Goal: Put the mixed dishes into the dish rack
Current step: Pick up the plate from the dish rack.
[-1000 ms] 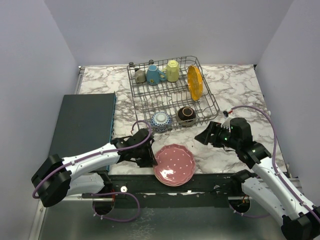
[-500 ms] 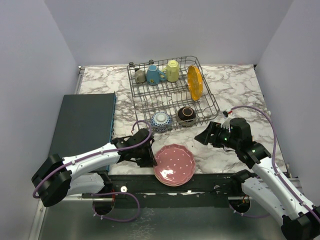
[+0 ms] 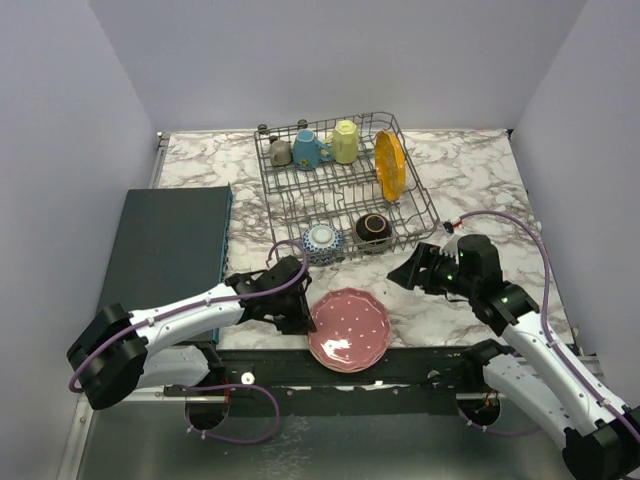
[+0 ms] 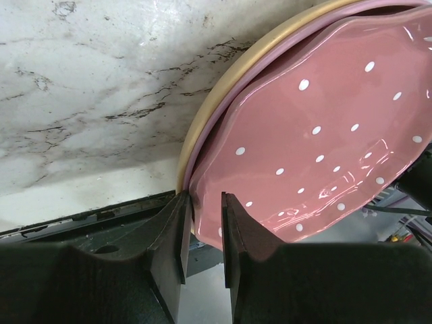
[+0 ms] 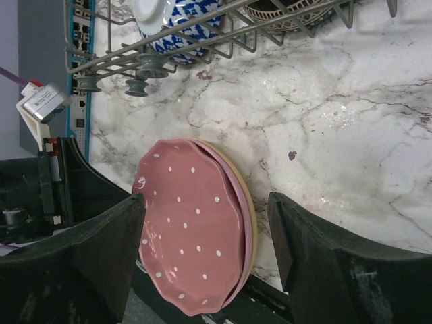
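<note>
Though plates beneath [image 4: 197, 125] mostly hidden, L fingers [image 4: 169, 250] closing on pink dotted plate [image 4: 317, 135] rim; R fingers [image 5: 317, 256] wide apart.

The left gripper [image 4: 204, 206] is closing a little more at the edge of the pink dotted plate [image 4: 317, 135].

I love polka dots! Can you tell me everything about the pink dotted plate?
The pink plate is glossy, like glazed ceramic, with white dots and a wavy scalloped rim. It lies face up on another, cream-edged plate at the near edge of the marble table. The left end effector straddles its rim; whether it pinches is unclear.
</note>
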`<state>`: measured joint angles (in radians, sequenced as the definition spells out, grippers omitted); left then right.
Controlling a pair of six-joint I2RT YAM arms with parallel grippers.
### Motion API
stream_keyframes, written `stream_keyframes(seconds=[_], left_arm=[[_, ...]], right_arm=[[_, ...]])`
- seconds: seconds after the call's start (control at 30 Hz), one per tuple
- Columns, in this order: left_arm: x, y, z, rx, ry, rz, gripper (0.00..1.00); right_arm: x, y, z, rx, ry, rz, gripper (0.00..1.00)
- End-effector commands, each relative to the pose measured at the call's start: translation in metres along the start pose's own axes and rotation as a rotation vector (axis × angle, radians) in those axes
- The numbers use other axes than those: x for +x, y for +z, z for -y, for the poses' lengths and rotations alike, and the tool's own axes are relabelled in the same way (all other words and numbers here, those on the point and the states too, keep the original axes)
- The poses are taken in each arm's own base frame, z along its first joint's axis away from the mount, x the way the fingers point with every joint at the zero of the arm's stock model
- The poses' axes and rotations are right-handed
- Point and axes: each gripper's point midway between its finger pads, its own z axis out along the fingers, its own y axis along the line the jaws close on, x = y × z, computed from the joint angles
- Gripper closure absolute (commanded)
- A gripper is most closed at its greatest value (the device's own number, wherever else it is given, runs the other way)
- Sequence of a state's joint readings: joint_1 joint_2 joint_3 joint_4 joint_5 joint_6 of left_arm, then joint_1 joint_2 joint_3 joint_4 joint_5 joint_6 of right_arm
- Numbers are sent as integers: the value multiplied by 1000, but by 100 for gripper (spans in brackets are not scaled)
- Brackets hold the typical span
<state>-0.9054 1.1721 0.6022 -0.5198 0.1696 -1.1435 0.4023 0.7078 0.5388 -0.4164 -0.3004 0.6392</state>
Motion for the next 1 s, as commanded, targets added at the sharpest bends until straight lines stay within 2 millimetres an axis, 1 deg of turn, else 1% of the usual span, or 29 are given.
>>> stream_keyframes(seconds=[0.0,0.03,0.1,0.2,0.33,0.43,0.73,0.83,0.97], left_arm=[[0,-1,11,24,23,-8,71],[1,0,10,21,23,-10,71],[1,1,8,15,24,-10,75],[0,1,8,14,27,-5,84],[-1,-1,10,21,31,4,92],[-3,-4,12,37,37,14,100],[-11,-29,26,65,64,66,100],[-12,-34,25,57,70,75,100],[-12,-38,23,52,72,82,100]], right_arm=[[4,2,-1,-17,3,-10,21],[4,2,-1,-18,4,-10,21],[5,2,0,-18,5,-11,21],[5,2,0,-18,5,-8,21],[5,2,-1,-19,8,-8,21],[4,1,-2,-23,8,-10,21],[4,-3,-5,-34,7,-10,21],[9,-2,-9,-63,1,-34,22],[21,1,-14,-110,-1,-107,26]])
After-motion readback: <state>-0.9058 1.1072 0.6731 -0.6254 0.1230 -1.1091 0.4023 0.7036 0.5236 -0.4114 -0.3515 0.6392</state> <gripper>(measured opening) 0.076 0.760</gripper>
